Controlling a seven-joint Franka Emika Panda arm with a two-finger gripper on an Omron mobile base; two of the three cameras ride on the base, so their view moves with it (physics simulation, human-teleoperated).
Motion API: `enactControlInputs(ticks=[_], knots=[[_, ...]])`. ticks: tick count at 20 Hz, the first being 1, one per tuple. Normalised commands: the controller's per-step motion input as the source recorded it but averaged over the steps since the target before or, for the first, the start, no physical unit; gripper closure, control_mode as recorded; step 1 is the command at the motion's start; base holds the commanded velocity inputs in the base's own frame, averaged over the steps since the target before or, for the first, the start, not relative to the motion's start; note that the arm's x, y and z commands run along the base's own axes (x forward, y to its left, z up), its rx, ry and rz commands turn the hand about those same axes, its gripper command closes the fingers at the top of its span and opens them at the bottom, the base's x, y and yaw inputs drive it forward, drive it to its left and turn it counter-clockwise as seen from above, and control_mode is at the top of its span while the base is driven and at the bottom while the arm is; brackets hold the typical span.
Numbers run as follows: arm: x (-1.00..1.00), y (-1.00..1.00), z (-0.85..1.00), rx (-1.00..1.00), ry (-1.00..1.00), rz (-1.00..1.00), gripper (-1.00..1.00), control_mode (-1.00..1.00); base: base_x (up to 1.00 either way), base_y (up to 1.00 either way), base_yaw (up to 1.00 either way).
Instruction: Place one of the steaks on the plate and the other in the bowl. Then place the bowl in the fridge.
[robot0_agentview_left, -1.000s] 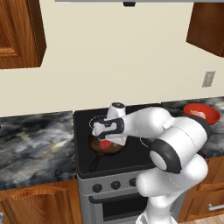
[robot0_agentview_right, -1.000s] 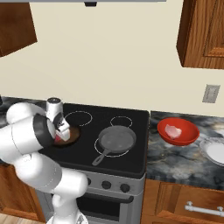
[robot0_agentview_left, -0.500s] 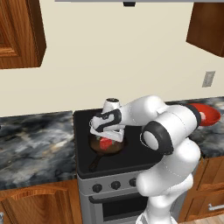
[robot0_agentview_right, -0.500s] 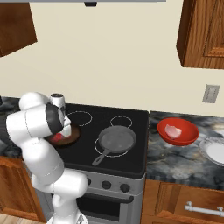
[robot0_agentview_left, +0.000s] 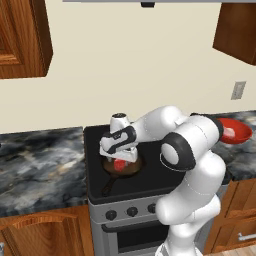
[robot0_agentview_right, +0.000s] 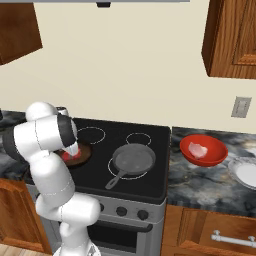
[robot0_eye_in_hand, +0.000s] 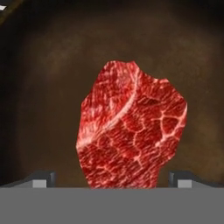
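Note:
A bright red steak (robot0_eye_in_hand: 131, 131) lies in a small brown pan (robot0_agentview_left: 131, 170) on the stove's front left burner. My gripper (robot0_agentview_left: 124, 158) hangs right over it, open, with one fingertip (robot0_eye_in_hand: 41, 178) on each side of the meat. The same steak (robot0_agentview_right: 68, 156) peeks out beside my arm in the right base view. A paler pink steak (robot0_agentview_right: 199, 149) rests in the glossy red bowl (robot0_agentview_right: 202, 150) on the counter right of the stove; the bowl (robot0_agentview_left: 235, 130) also shows behind my arm. A white plate (robot0_agentview_right: 247, 172) sits right of the bowl. The fridge is out of view.
A dark frying pan (robot0_agentview_right: 132, 160) sits on the front right burner, handle pointing to the front edge. Marble counter (robot0_agentview_left: 40, 160) runs left of the stove. Wooden wall cabinets (robot0_agentview_right: 231, 37) hang above on both sides.
The arm has folded in over the stove, its elbow swinging left and up. The hand stays above the brown pan, close over the red steak, jaws still open.

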Motion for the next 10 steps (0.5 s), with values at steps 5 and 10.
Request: enactControlInputs(ticks=[5,10], knots=[[0.0,0.0,-0.06,-0.01,0.0,-0.05,-1.0,-1.0,0.0,0.0,0.0],[0.0,0.0,-0.14,0.0,0.0,-0.05,-1.0,-1.0,0.0,0.0,0.0]])
